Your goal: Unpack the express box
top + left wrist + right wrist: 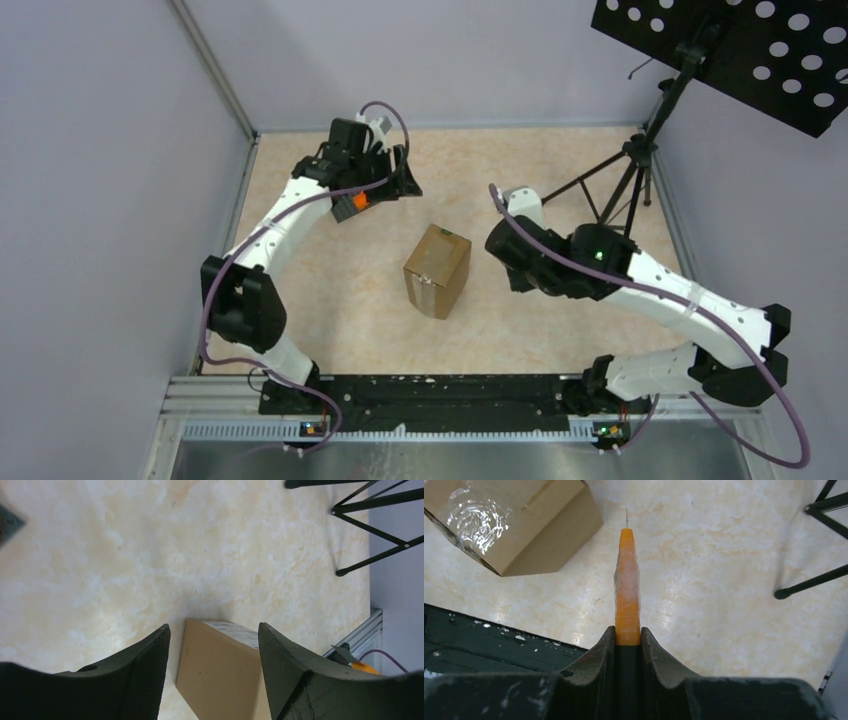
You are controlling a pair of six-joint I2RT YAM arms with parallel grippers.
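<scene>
I see the express box [437,270] standing on end near the middle of the surface [330,330]. My left claw [214,630] hangs at its 11 o'clock, well apart from it, jaws spread wide and holding nothing. My right claw [628,632], at the box's 3 o'clock, is clamped on a slim orange tool [627,580].

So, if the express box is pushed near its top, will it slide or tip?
Probably tip: the express box stands on a small end, taller than wide. Likely stiff, being taped shut. Its glossy tape may be slippery.
</scene>
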